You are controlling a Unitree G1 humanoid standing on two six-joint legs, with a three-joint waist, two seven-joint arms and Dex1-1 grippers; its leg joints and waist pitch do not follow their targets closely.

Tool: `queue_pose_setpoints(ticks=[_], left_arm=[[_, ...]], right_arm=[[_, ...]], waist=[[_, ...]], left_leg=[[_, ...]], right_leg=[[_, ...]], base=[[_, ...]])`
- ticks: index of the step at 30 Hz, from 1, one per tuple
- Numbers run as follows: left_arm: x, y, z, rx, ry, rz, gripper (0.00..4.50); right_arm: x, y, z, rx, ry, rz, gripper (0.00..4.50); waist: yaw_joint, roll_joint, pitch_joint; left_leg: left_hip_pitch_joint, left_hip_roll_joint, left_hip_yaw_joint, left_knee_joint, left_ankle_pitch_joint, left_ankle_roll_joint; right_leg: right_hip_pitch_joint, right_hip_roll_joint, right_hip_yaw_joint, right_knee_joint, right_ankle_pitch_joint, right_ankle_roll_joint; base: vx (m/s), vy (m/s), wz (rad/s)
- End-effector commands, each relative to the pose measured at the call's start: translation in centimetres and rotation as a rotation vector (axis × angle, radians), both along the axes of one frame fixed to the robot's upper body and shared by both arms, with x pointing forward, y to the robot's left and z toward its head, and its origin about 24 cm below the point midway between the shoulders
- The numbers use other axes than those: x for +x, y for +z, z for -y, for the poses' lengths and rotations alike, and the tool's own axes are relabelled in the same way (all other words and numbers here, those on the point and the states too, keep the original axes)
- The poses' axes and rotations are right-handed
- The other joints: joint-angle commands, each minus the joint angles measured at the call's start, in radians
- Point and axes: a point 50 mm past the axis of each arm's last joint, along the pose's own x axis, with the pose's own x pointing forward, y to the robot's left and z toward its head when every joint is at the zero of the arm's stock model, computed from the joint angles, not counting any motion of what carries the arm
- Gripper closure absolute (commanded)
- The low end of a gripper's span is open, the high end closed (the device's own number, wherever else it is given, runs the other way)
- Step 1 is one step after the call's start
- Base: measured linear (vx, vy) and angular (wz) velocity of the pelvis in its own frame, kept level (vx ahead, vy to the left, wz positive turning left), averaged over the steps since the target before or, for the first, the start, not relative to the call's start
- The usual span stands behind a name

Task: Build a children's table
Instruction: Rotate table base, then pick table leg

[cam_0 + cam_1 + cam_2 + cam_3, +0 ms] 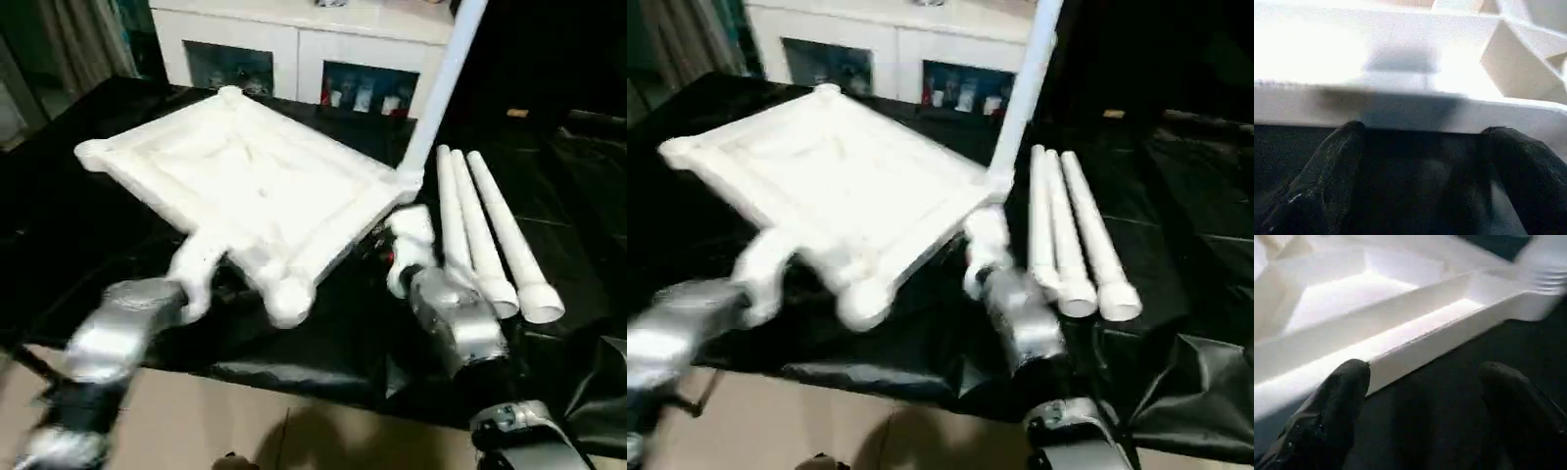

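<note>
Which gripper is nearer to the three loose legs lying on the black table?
Right. The right gripper is at the tabletop's edge, just beside the three loose legs. The left gripper is at the tabletop's opposite near edge, far from them.

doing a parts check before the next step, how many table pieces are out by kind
tabletop, lying underside up: 1
leg already standing in a corner socket: 1
loose legs lying side by side on the black cover: 3
total: 5 pieces
</note>
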Motion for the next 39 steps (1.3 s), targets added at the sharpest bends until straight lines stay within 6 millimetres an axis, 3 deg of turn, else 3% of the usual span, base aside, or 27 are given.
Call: queue_pose_setpoints(ticks=[1, 2, 4, 5, 7, 9, 10, 13, 15, 21, 29, 39], left_arm=[[0.9, 0.8, 1.4, -0.005, -0.03, 0.068, 0.01], [1.0, 0.8, 1.9, -0.006, -0.041, 0.077, 0.01], [1.5, 0.7, 3.8, -0.023, -0.072, 0.08, 0.01], [1.5, 0.7, 3.9, -0.023, -0.073, 0.081, 0.01], [1.6, 1.1, 5.2, -0.038, -0.118, 0.098, 0.0], [1.6, 1.4, 5.3, -0.049, -0.138, 0.101, 0.0], [1.3, 1.7, 5.3, -0.056, -0.167, 0.105, 0.0], [1.0, 1.9, 5.0, -0.053, -0.196, 0.103, 0.0], [0.3, 2.0, 4.7, -0.052, -0.259, 0.081, 0.0], [-0.6, 2.5, 3.9, -0.033, -0.328, 0.06, 0.0], [-0.8, 3.3, 4.0, -0.042, -0.365, 0.053, 0.0], [-2.0, 4.3, 4.2, -0.067, -0.458, 0.032, 0.0]], right_arm=[[0.0, 0.8, 1.5, -0.028, -0.065, -0.017, 0.6], [0.0, 1.0, 1.7, -0.03, -0.073, -0.02, 0.6], [0.0, 2.2, 3.0, -0.059, -0.114, -0.038, 0.6], [0.0, 2.3, 3.1, -0.059, -0.117, -0.039, 0.6], [0.3, 3.6, 4.9, -0.046, -0.186, -0.057, 0.43], [0.5, 3.9, 5.8, -0.035, -0.227, -0.069, 0.3], [0.8, 4.2, 6.6, -0.032, -0.261, -0.08, 0.16], [1.3, 4.3, 7.3, -0.02, -0.282, -0.106, 0.01], [1.8, 4.1, 7.9, 0.009, -0.276, -0.209, 0.01], [3.0, 3.7, 7.2, 0.107, -0.172, -0.359, 0.01], [3.7, 3.1, 6.7, 0.043, -0.129, -0.445, 0.01], [4.7, 4.0, 7.5, 0.04, -0.188, -0.395, 0.01]], waist=[[-0.005, 0.031, -0.077], [-0.006, 0.029, -0.077], [-0.008, 0.037, -0.079], [-0.007, 0.028, -0.08], [-0.008, 0.03, -0.081], [-0.008, 0.032, -0.084], [-0.009, 0.027, -0.083], [-0.015, 0.032, -0.081], [-0.019, 0.027, -0.081], [-0.027, 0.029, -0.083], [-0.021, 0.025, -0.083], [-0.022, 0.017, -0.079]], left_leg=[[0.015, 0.017, -0.008, -0.075, -0.224, -0.05], [0.014, 0.017, -0.008, -0.074, -0.228, -0.049], [0.014, 0.014, -0.009, -0.071, -0.217, -0.049], [0.009, 0.014, -0.009, -0.069, -0.199, -0.041], [0.006, 0.012, -0.008, -0.066, -0.176, -0.026], [0.007, 0.012, -0.006, -0.062, -0.151, -0.02], [0.005, 0.011, -0.006, -0.062, -0.146, -0.018], [0.007, 0.013, -0.005, -0.062, -0.161, -0.017], [0.007, 0.011, -0.005, -0.062, -0.163, -0.012], [0.007, 0.013, -0.001, -0.056, -0.156, -0.003], [0.007, 0.016, 0.001, -0.054, -0.133, -0.003], [0.005, 0.015, 0.002, -0.054, -0.166, -0.01]], right_leg=[[0.054, -0.047, 0.055, -0.064, -0.137, -0.148], [0.055, -0.049, 0.056, -0.066, -0.138, -0.144], [0.056, -0.046, 0.055, -0.066, -0.122, -0.142], [0.062, -0.049, 0.055, -0.063, -0.102, -0.146], [0.063, -0.049, 0.054, -0.063, -0.104, -0.149], [0.062, -0.048, 0.054, -0.06, -0.089, -0.16], [0.063, -0.048, 0.054, -0.061, -0.089, -0.162], [0.06, -0.049, 0.052, -0.062, -0.132, -0.167], [0.062, -0.047, 0.051, -0.059, -0.144, -0.172], [0.059, -0.048, 0.05, -0.057, -0.121, -0.209], [0.059, -0.052, 0.05, -0.05, -0.105, -0.236], [0.057, -0.052, 0.049, -0.054, -0.18, -0.209]], base=[[0.0, 0.0, 0.0], [0.0, 0.0, 0.0], [0.0, 0.0, 0.0], [0.0, 0.0, 0.0], [0.0, 0.0, 0.0], [0.0, 0.0, 0.0], [0.0, 0.0, 0.0], [0.0, 0.0, 0.0], [0.0, 0.0, 0.0], [0.0, 0.0, 0.0], [0.0, 0.0, 0.0], [0.0, 0.0, 0.0]])
